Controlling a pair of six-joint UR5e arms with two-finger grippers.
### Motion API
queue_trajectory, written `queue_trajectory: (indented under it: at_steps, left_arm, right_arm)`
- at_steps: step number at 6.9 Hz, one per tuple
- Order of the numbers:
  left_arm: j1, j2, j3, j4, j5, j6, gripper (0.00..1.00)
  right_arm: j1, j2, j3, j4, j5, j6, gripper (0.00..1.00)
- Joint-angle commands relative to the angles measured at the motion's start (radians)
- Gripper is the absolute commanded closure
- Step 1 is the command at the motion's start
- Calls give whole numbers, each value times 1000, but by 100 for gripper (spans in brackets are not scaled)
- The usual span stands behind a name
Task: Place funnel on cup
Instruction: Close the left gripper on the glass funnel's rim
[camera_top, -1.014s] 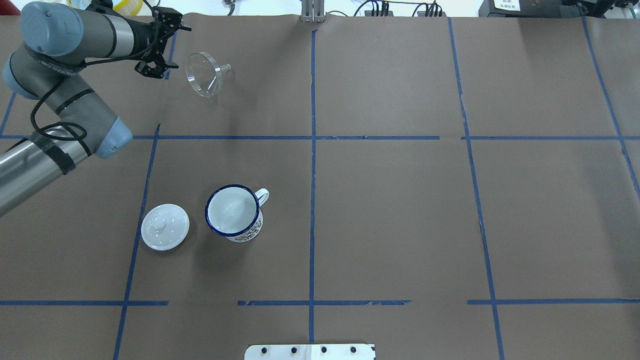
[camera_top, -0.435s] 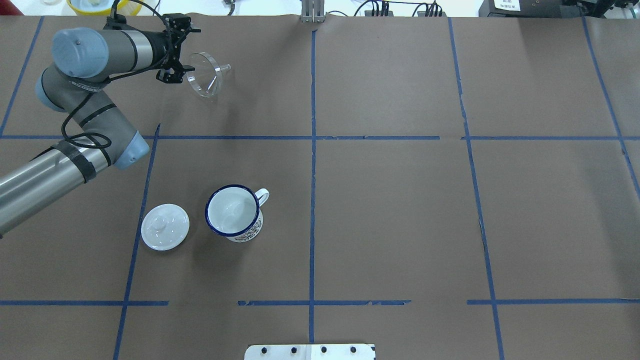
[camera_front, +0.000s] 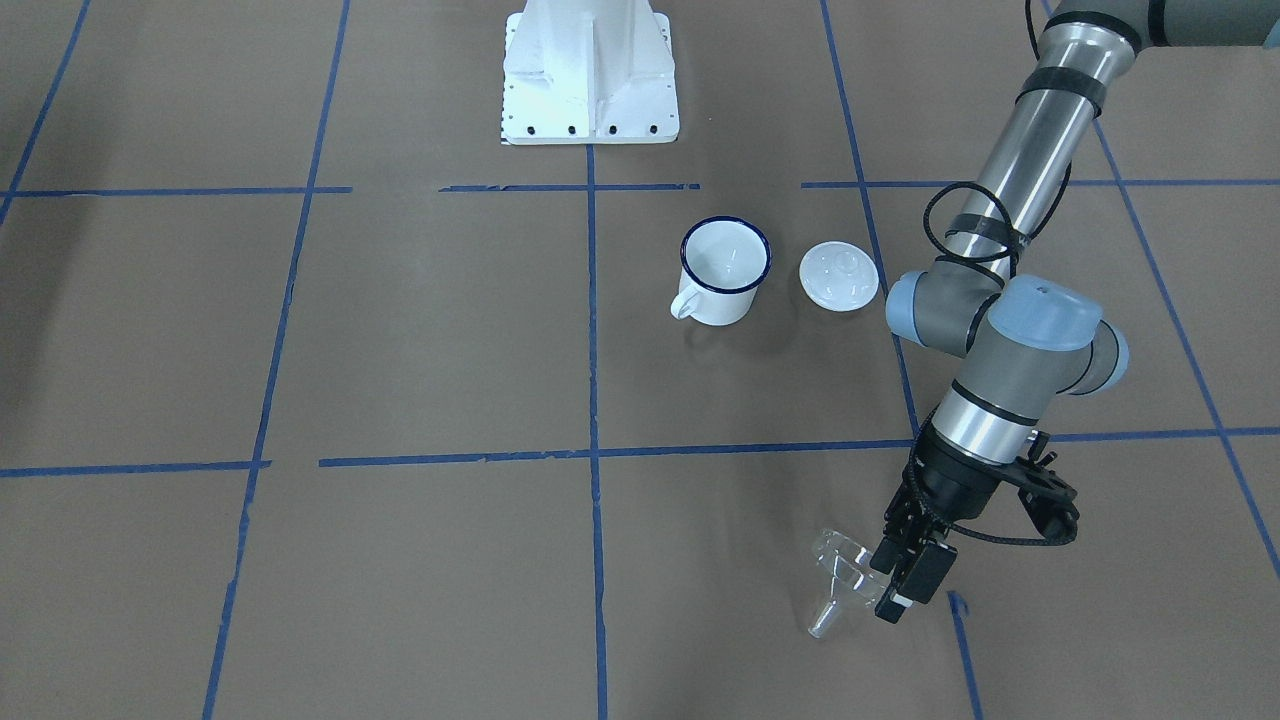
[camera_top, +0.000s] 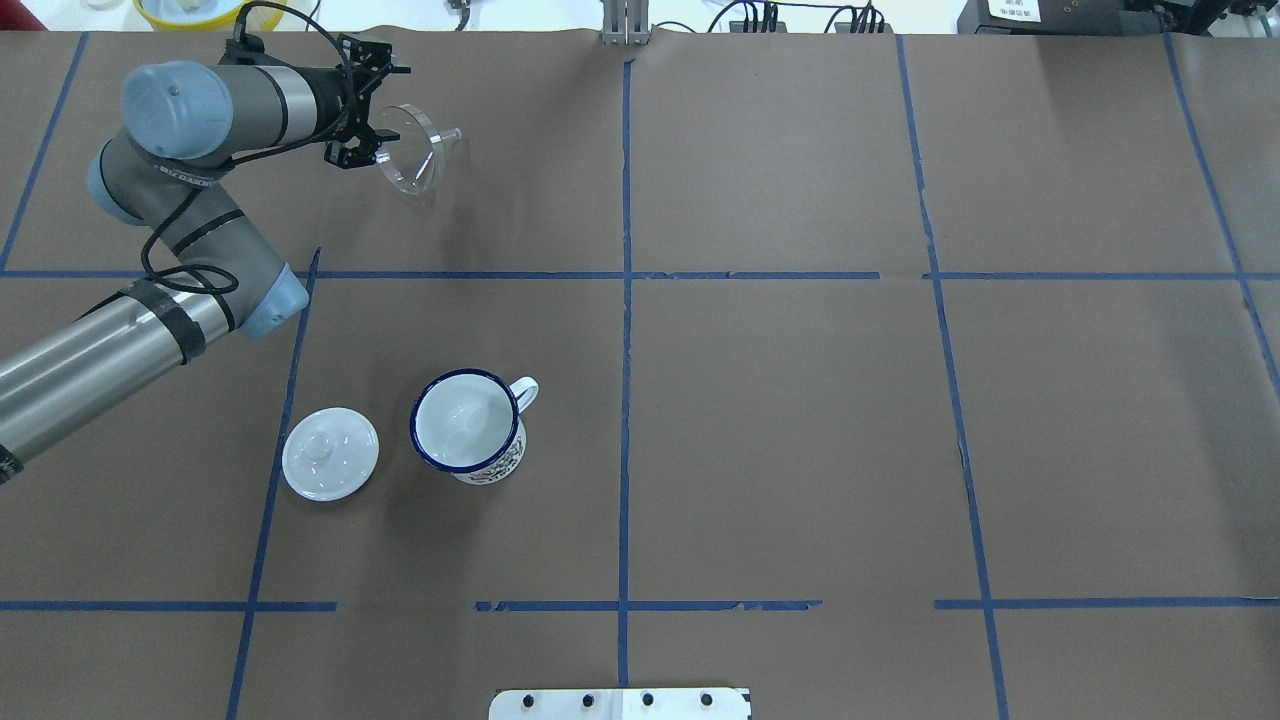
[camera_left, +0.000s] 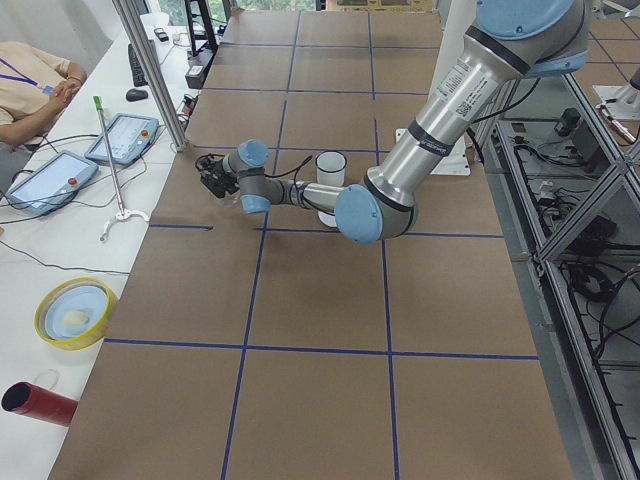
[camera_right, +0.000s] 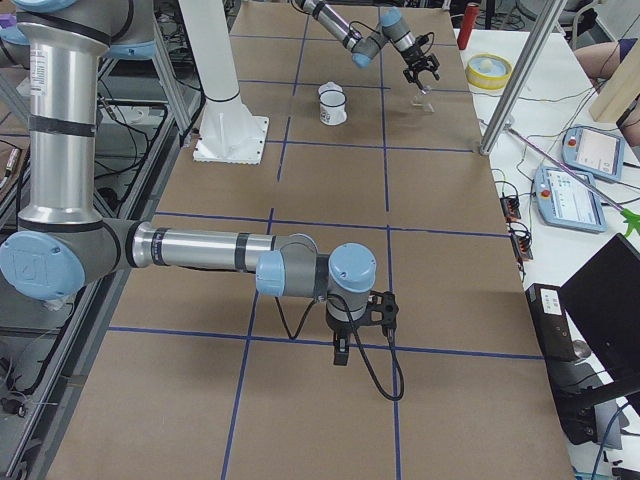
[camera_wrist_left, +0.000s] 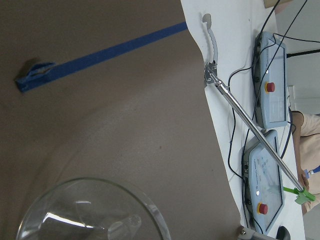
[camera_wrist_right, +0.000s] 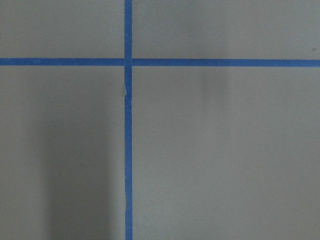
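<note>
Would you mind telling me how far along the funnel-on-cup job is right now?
Nothing is finished yet. In hand: the left pincer is open at the rim of the funnel, which lies on its side. To do: grip it, carry it to the upright, empty cup beside the lid and seat its spout inside.

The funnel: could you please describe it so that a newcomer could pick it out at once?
On the brown table taped into blue squares, look to the far row on the robot's left, just by the left gripper. The funnel lies there on its side, and it alone is transparent; the cup and lid nearer the robot are white.
</note>
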Motion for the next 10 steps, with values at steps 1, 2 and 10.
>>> queue_trajectory:
  at_steps: [1, 2, 10]
  left_arm:
    - [6, -12, 26, -14, 11, 1, 53]
    - [6, -24, 38, -14, 24, 0, 66]
    - [4, 138, -873, 851, -92, 32, 100]
  right_arm:
    - [0, 0, 0, 0, 0, 0, 0]
    - [0, 0, 0, 0, 0, 0, 0]
    - [0, 0, 0, 0, 0, 0, 0]
